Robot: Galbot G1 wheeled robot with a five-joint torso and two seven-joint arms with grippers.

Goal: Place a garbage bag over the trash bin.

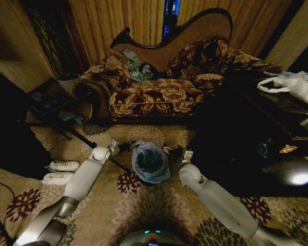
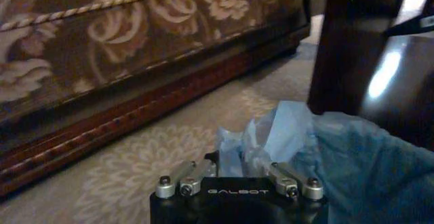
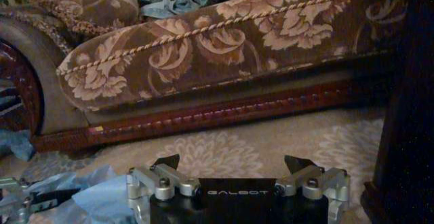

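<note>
The thin, pale blue, translucent plastic garbage bag (image 1: 150, 162) is seen draped over the small round trash bin, which stands on the floral patterned carpet (image 1: 143, 205) in front of the dark floral upholstered sofa (image 1: 159, 92). The left gripper (image 1: 127, 146) is held at the bag's left edge, clenched on a fold of the film. The right gripper (image 1: 170, 150) is positioned just beside the bag's right edge, its fingers (image 3: 166, 161) spread apart and released.
</note>
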